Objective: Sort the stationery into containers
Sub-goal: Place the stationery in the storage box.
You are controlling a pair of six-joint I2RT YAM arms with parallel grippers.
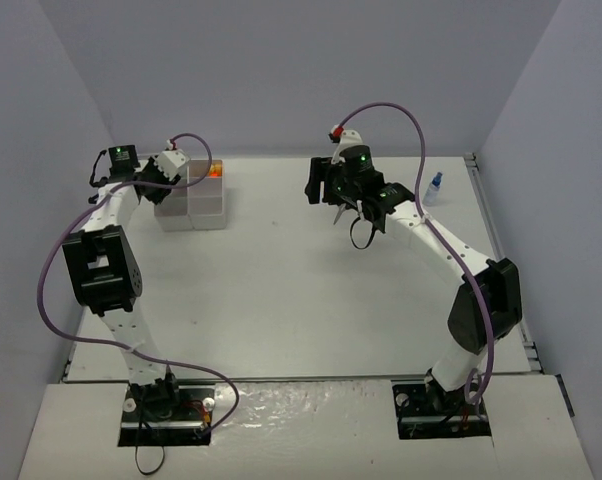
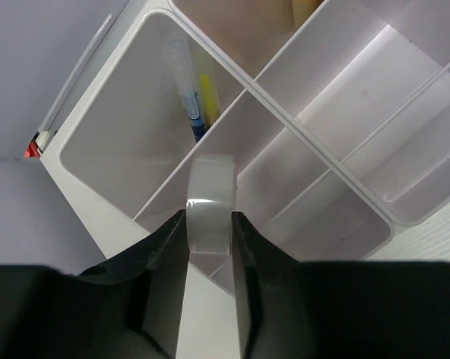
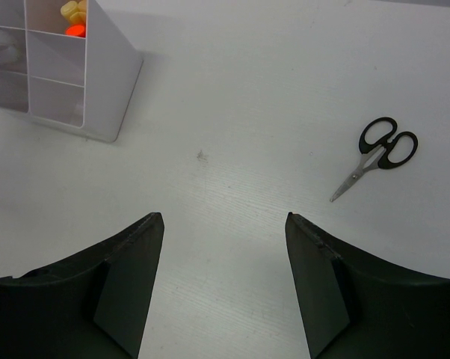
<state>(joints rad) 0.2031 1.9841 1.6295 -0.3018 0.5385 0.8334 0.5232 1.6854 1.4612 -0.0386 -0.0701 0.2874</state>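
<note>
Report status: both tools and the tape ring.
Left tool shut on tape ring, over organizer tray. Right tool open, empty, above table. Scissors loose on table. Nothing blocking the tray.

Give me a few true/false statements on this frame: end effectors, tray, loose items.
1. The left end effector is shut on the clear tape ring above the tray. True.
2. The right end effector holds the scissors. False: it is open and empty; the scissors lie on the table.
3. The blue-capped bottle sits in a tray compartment. False: it stands on the table, far from the tray.
4. One compartment holds a yellow stick. True.
</note>
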